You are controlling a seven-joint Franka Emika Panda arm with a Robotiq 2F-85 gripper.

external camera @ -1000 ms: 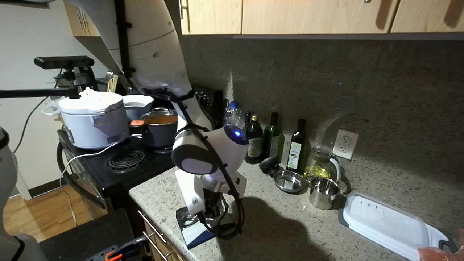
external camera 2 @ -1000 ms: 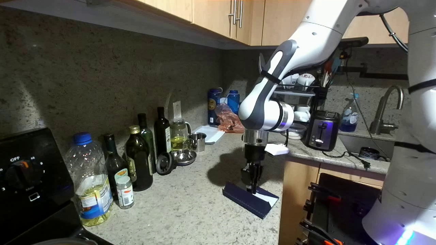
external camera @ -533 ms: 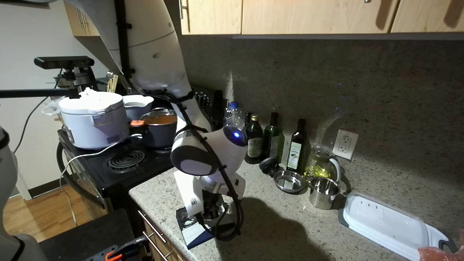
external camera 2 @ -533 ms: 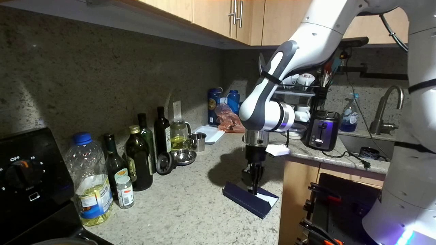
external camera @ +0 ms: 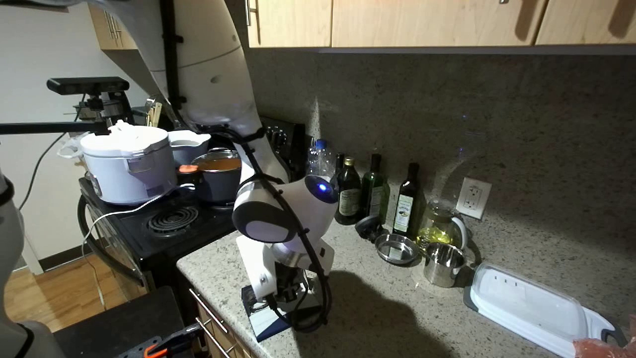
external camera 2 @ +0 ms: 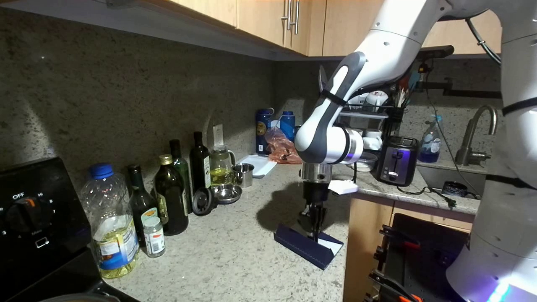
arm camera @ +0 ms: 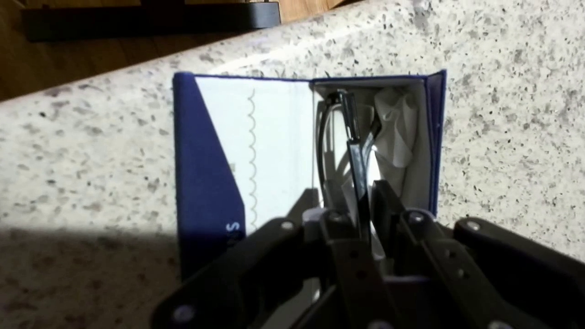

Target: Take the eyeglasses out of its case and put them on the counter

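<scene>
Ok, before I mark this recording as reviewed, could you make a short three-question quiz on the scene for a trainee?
1. True or false: the navy eyeglasses case lies open on the stone counter, with the eyeglasses inside.

2. Multiple choice: in the wrist view, what shows between the fingers of the gripper?
A) a bottle neck
B) a black temple
C) a cup handle

3. Fill in the blank: in an exterior view, the large clear plastic bottle beside the stove has a ____ cap.

Key: 1. True. 2. B. 3. Blue.
</scene>
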